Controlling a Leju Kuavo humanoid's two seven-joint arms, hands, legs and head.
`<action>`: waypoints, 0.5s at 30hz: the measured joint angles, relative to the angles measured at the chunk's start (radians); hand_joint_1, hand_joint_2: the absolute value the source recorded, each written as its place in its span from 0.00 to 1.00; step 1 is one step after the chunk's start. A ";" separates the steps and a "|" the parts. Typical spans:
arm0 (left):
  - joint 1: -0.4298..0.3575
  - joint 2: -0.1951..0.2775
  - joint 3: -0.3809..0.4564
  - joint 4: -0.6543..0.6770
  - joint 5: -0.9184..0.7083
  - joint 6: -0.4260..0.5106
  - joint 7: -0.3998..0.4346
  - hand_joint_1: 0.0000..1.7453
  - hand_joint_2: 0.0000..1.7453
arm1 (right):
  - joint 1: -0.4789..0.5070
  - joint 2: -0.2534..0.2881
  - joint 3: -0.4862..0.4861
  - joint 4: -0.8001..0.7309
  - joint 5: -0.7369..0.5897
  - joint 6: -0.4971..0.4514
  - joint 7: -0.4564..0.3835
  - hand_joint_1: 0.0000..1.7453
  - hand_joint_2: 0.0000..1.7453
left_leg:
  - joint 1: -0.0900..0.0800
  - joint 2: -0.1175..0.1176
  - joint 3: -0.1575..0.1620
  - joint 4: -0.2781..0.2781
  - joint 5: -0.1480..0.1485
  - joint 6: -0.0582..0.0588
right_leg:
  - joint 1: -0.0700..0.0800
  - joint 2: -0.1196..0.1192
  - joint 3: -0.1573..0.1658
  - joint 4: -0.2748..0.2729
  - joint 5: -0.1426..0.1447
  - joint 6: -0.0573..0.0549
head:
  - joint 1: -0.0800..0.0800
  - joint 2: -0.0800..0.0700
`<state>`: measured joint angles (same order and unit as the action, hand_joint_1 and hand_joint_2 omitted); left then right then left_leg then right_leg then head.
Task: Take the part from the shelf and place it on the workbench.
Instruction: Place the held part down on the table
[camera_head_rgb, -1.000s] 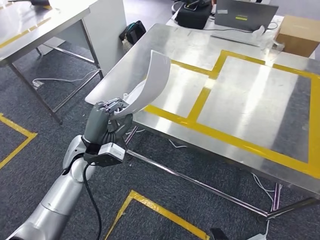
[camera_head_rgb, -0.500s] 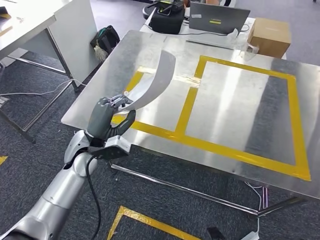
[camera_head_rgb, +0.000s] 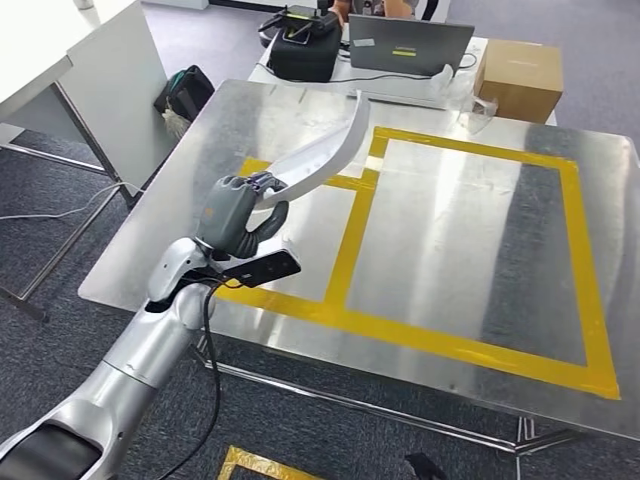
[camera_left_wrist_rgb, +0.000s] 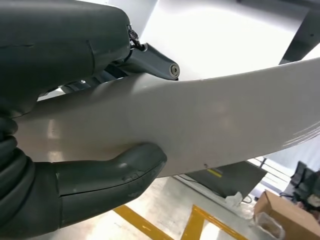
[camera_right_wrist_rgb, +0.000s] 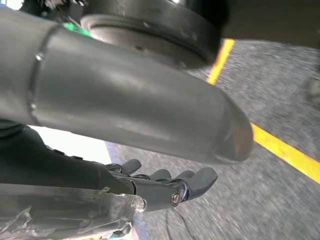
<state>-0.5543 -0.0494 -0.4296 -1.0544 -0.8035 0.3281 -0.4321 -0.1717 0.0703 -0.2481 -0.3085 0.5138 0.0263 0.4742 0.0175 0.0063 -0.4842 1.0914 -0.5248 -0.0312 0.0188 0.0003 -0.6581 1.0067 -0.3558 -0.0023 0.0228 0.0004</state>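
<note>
Part (camera_head_rgb: 321, 155) first: I see a long, curved white strip gripped at one end by my left hand (camera_head_rgb: 234, 213), with the rest arching up and away over the table (camera_head_rgb: 453, 220). It sits above the far-left part of the yellow tape outline (camera_head_rgb: 355, 235) and does not appear to touch the steel top, though I cannot be sure from the head view.

On the left wrist view the grasp is plain: the thick thumb (camera_left_wrist_rgb: 113, 175) presses against one face of the part (camera_left_wrist_rgb: 211, 125), and the darker fingers (camera_left_wrist_rgb: 154, 57) wrap over the opposite face, so the strip is clamped between them. The hand is closed firmly around it, with the part running out past the fingertips.

My right hand (camera_right_wrist_rgb: 166, 182) hangs over grey carpet (camera_right_wrist_rgb: 286, 100) crossed by a yellow floor line (camera_right_wrist_rgb: 279, 150). Its fingers lie extended and a little apart, and they hold nothing.

At the far edge of the table I see a laptop (camera_head_rgb: 411, 45), a black bag (camera_head_rgb: 306, 45) and a cardboard box (camera_head_rgb: 522, 78).
</note>
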 joint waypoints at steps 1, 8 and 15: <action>-0.017 -0.005 -0.005 0.028 -0.019 0.000 0.022 1.00 1.00 | -0.003 -0.001 0.000 0.000 0.001 0.002 0.000 0.00 0.00 | 0.000 -0.001 -0.041 0.057 -0.010 -0.002 | -0.002 0.002 0.007 -0.004 -0.004 -0.005 | -0.001 0.000; -0.129 -0.052 -0.058 0.239 -0.243 -0.009 0.290 1.00 1.00 | -0.002 0.006 0.001 0.000 0.006 0.015 0.002 0.00 0.00 | -0.001 -0.006 -0.160 0.015 0.059 -0.004 | -0.004 0.028 0.053 -0.004 -0.048 -0.001 | -0.001 0.000; -0.245 -0.093 -0.135 0.451 -0.459 -0.143 0.521 1.00 1.00 | -0.001 0.010 0.002 0.000 0.008 0.015 -0.007 0.00 0.00 | -0.003 -0.012 -0.127 -0.105 0.128 0.033 | -0.008 0.025 0.034 0.032 -0.087 0.041 | 0.005 0.000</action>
<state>-0.7995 -0.1427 -0.5649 -0.6033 -1.2622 0.1850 0.0888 -0.1727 0.0798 -0.2461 -0.3085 0.5221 0.0410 0.4670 0.0143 -0.0052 -0.6109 0.9862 -0.3966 0.0016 0.0107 0.0251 -0.6246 1.0388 -0.4429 0.0385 0.0281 0.0004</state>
